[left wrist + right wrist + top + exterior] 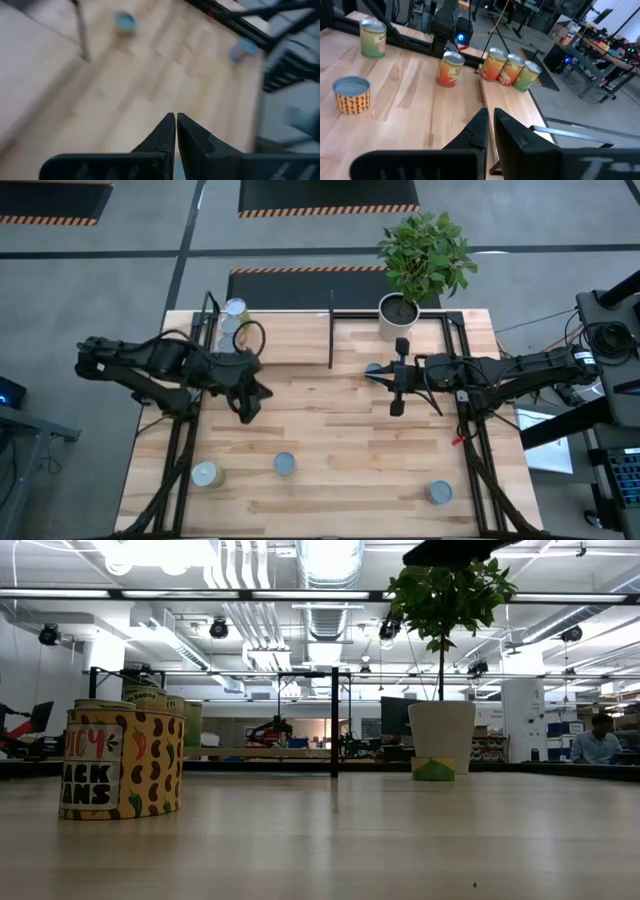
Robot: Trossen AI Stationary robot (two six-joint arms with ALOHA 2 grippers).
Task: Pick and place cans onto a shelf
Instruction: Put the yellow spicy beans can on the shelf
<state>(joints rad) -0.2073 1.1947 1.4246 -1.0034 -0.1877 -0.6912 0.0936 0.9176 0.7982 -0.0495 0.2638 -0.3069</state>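
The wooden table [330,430] is the landmark here, seen from above. At its far left corner, some cans [233,320] stand in a tight bunch, partly behind the black posts [210,315]. The right wrist view shows the same bunch as three cans in a row [509,69] with one more can [450,69] just beside them. The left gripper [247,408] hangs over the left part of the table, a little nearer than the bunch, with its fingers [161,135] pressed together and holding nothing. Along the near edge sit three single cans, well apart from each other: a yellowish-topped can [205,474] on the left, a blue-grey-topped can [284,464] near the middle, and another blue-grey can [438,493] on the right. A thin black bar [331,330] stands at the far middle of the table. The right gripper [396,406] hangs over the right part of the table, its fingers [479,127] pressed together and empty. A small can [374,368] peeks out beside that arm. At the far right side stands a white pot [398,315] with a leafy green plant [428,252].
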